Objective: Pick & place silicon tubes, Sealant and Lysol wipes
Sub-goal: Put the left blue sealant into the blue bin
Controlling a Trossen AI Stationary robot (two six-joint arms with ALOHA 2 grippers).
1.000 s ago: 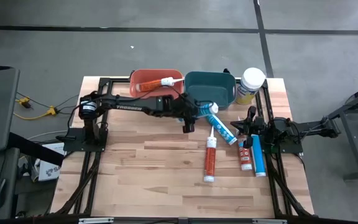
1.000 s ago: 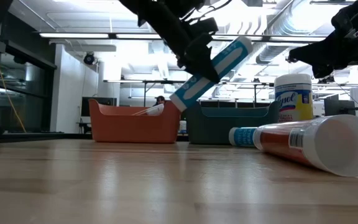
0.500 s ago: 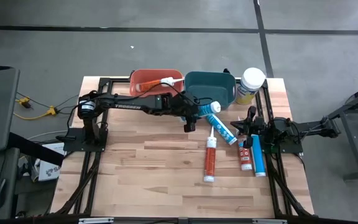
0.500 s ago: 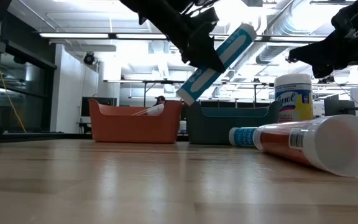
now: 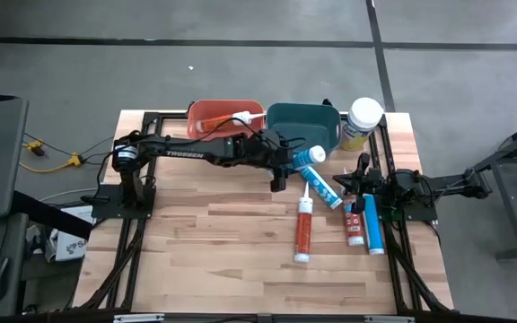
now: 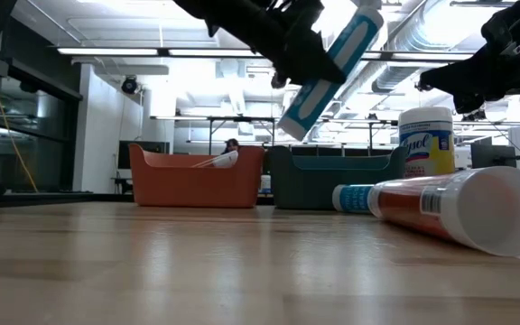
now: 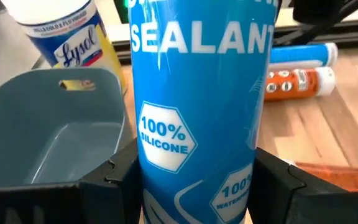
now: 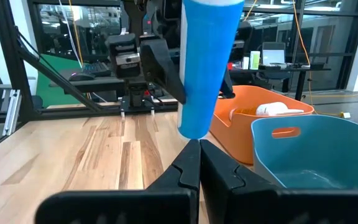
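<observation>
- A blue sealant tube [image 5: 310, 155] is held tilted above the tabletop [image 5: 214, 242], just right of centre in the high view, at the near edge of the teal bin [image 5: 305, 125].
- The left pincer [image 5: 279, 167] is clamped around the tube's lower body; both dark fingers [image 7: 104, 180] are seen pressed against its sides in the left wrist view.
- The step in hand is judged to be carrying this tube to the teal bin; the tube is best brought fully over the bin's rim, lowered, and only then released, so that it does not tip out.
- An orange bin [image 5: 223, 116] with one tube inside sits left of the teal one.
- The Lysol wipes [image 5: 363, 121] stand upright at upper right.
- Other tubes [image 5: 302, 229] lie on the boards lower right.
- The right pincer [image 5: 363, 170] waits closed and empty at the right.
</observation>
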